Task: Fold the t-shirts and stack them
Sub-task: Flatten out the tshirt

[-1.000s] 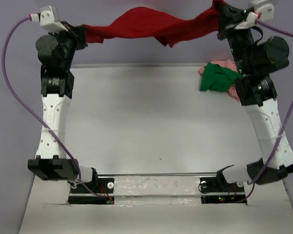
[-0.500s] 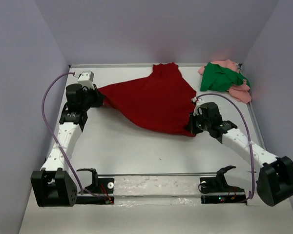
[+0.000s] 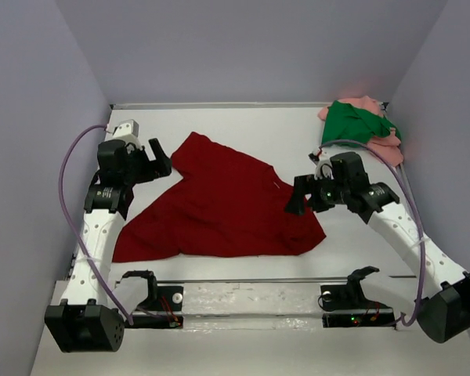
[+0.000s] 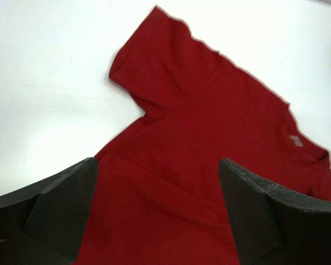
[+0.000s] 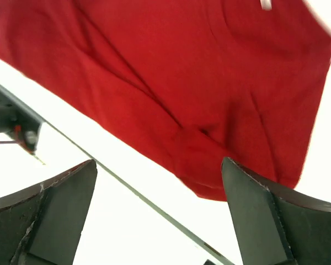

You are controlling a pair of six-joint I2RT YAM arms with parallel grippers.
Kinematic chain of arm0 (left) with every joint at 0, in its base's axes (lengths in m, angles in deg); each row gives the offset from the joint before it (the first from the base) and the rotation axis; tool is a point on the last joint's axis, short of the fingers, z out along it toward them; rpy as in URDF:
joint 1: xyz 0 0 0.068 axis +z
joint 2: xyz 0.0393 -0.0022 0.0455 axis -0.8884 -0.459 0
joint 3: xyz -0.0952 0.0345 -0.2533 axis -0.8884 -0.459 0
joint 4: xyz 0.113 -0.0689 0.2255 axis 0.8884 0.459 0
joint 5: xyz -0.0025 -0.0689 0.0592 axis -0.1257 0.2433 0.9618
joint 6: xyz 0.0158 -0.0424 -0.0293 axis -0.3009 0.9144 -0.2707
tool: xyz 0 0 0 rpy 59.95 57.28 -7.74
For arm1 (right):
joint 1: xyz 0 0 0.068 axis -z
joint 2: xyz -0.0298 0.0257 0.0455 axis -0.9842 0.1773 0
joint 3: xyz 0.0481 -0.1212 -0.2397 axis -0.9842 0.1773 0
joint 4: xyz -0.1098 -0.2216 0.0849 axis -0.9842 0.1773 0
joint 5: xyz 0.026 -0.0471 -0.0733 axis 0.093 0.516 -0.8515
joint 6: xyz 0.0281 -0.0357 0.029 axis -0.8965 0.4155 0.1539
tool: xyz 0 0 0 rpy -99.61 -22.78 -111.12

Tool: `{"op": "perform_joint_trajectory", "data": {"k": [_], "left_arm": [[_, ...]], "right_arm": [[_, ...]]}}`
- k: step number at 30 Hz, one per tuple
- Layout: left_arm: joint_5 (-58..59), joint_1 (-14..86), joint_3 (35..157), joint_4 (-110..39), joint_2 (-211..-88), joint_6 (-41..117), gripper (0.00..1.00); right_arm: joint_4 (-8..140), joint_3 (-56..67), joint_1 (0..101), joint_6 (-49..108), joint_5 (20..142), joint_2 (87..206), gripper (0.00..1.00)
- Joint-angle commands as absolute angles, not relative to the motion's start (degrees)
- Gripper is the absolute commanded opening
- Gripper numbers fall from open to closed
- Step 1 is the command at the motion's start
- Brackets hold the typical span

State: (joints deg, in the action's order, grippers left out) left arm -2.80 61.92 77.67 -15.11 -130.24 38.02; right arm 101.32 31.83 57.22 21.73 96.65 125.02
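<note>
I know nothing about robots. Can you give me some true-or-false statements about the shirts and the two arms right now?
1. The red shirt lies spread out on the table. True.
2. The left tool is clamped on the red shirt. False: it is open and holds nothing.
3. The green shirt lies on the pink shirt in the far right corner. True.
4. The red shirt is folded into a neat square. False: it is unfolded, with a sleeve and the collar showing.
5. The right tool is open. True.

left gripper (image 3: 155, 159) and right gripper (image 3: 298, 197) hover low, jaws spread wide.
</note>
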Motion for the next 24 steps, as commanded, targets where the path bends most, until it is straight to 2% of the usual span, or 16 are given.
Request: {"op": "perform_joint_trajectory", "data": {"k": [1,4,5,6,7,8,10,11,13,16,18,21,24], "left_arm": [[-4.67,61.62,88.1,-16.55,-125.6,43.47,0.99],[4.6,61.62,90.14,-22.17,-123.14,49.6,0.99],[10.21,61.62,90.93,-21.14,-122.52,52.15,0.99],[20.53,61.62,91.46,-19.31,-122.86,54.52,0.99],[25.25,61.71,92.24,-16.07,-123.65,57.24,0.99],[29.73,61.71,93.3,-8.12,-125.74,63.01,0.99],[38.25,61.97,94.01,0.8,-128.56,69.55,0.99],[39.17,62.06,93.49,7.37,-130.93,72.36,0.99],[38.22,62.15,91.91,10.93,-132.61,79.4,0.99],[31.37,64.07,86.12,7.45,-132.97,81.88,0.99],[28.3,64.43,83.03,3.75,-132.71,81.88,0.99],[30.29,65.57,84.42,4.52,-132.8,78.3,0.99],[33.37,66.54,85.57,4.97,-132.1,76.0,0.99]], "right_arm": [[107.06,16.97,56.93,27.46,98.6,129.07,1.0],[104.62,6.51,56.93,28.8,91.14,134.27,1.0],[102.34,4.57,56.93,27.93,88.51,136.03,1.0],[95.88,2.72,56.93,27.14,86.92,139.7,0.99],[92.51,2.1,56.93,27.48,87.16,141.91,0.96],[89.34,1.39,56.93,29.14,90.73,144.54,0.89],[82.91,-1.67,56.93,28.98,94.09,154.38,0.88],[81.59,-3.17,56.24,29.07,96.89,158.07,0.88],[82.1,-8.97,53.87,30.12,96.4,169.14,0.88],[84.03,-14.59,50.18,34.15,88.25,182.12,0.88],[87.27,-22.14,46.84,35.83,79.98,188.05,0.88],[89.57,-32.07,43.85,40.4,69.54,197.63,0.88],[89.84,-34.64,43.84,41.81,67.05,200.02,0.89]]}}
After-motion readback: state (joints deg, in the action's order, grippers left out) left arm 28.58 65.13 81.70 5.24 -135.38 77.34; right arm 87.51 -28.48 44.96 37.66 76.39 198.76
